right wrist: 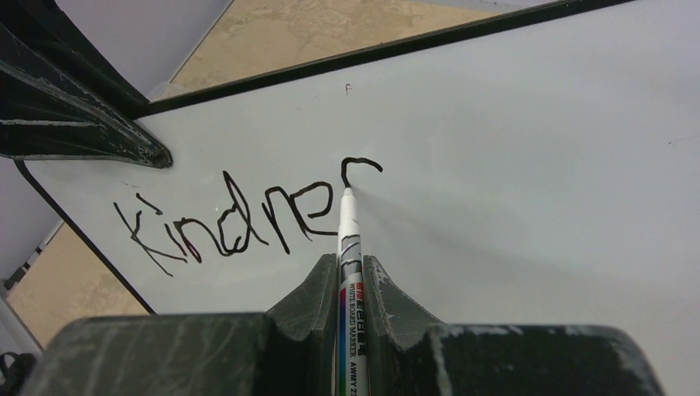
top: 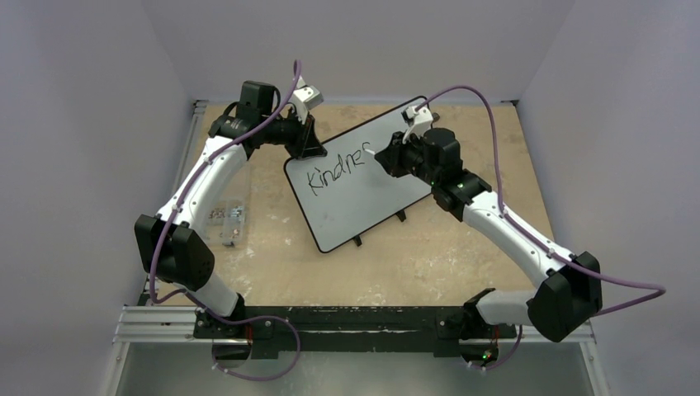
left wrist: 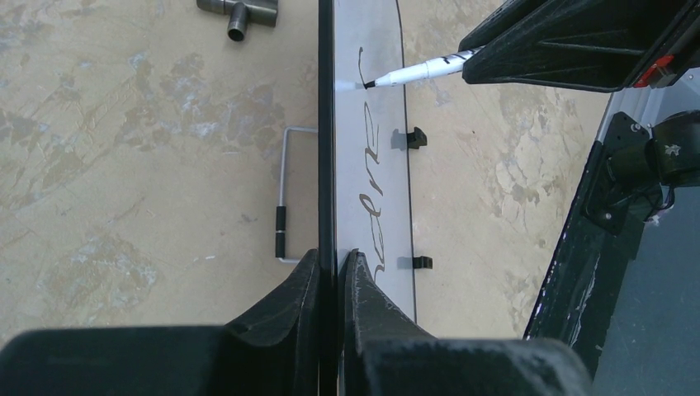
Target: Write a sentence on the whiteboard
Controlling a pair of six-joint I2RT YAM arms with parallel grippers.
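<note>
The whiteboard (top: 363,194) stands tilted on its small black feet in the middle of the table. My left gripper (top: 309,147) is shut on its upper left edge, the black rim (left wrist: 326,148) pinched between the jaws. In black marker the sentence (right wrist: 239,223) reads "Kindne" plus the top curve of a further letter. My right gripper (right wrist: 353,268) is shut on a white whiteboard marker (right wrist: 350,280). The marker's tip (right wrist: 347,191) touches the board just under that curve. The left wrist view also catches the marker (left wrist: 417,73) meeting the board (left wrist: 376,140).
A small clear object with metal parts (top: 229,219) lies left of the board. A metal T-fitting (left wrist: 239,10) and a wire handle (left wrist: 285,198) rest on the mottled tabletop. White walls close in on three sides. The arm bases sit on a rail (top: 347,326) at the near edge.
</note>
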